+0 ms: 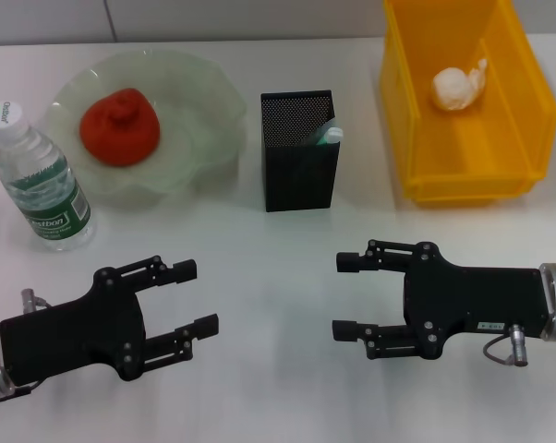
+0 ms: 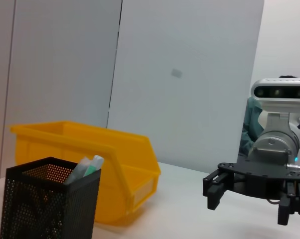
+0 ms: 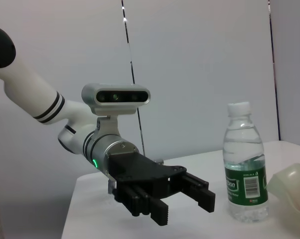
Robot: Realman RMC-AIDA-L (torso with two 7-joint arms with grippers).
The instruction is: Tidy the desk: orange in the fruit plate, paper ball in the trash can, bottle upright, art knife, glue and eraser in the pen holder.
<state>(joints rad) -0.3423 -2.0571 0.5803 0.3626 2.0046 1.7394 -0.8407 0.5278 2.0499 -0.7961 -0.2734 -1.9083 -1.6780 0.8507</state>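
While white desk [image 1: 259, 277] carries items, pale wall panels [image 2: 190, 74] behind.

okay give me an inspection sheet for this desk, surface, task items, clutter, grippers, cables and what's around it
Surface: white table, no spills seen.
Orange: in the fruit plate.
Paper ball: inside the yellow trash can.
Bottle: upright, cap on, at the robot's left beside the plate.
Pen holder: between plate and trash can; a pale green-tipped item sticks out; other contents cannot be told.
Eraser: not seen.
Clutter: nothing seen.
Left gripper: open, empty, over the near table.
Right gripper: open, empty, over the near table.
Cables: short cable with connector at the right wrist.
Surroundings: plain pale wall panels.
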